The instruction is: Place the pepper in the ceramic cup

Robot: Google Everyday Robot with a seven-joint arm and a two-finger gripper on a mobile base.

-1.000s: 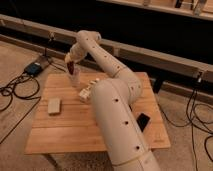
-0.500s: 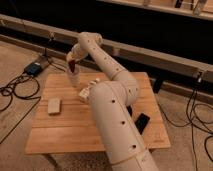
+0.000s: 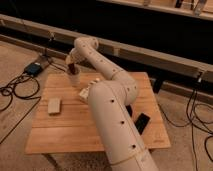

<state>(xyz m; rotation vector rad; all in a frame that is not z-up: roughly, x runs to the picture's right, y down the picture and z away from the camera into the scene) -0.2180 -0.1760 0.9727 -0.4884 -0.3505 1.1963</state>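
My gripper (image 3: 71, 68) is at the far left part of the wooden table (image 3: 65, 130), at the end of the white arm that reaches across from the front. It is opening to let go of the dark-red pepper (image 3: 71, 70), which is just below it. The small pale ceramic cup (image 3: 74, 80) stands right beneath the pepper, whose lower end is at the cup's rim. I cannot tell how far the pepper reaches into the cup.
A white rectangular block (image 3: 54, 105) lies on the left of the table. A small black flat object (image 3: 142, 122) lies at the right, near the arm. Pale small items (image 3: 84, 93) sit beside the arm. Cables and a blue box (image 3: 34, 68) lie on the floor at the left.
The gripper has stayed over the cup and begun to let go of the pepper, shifting only slightly. The other things on the table have not moved.
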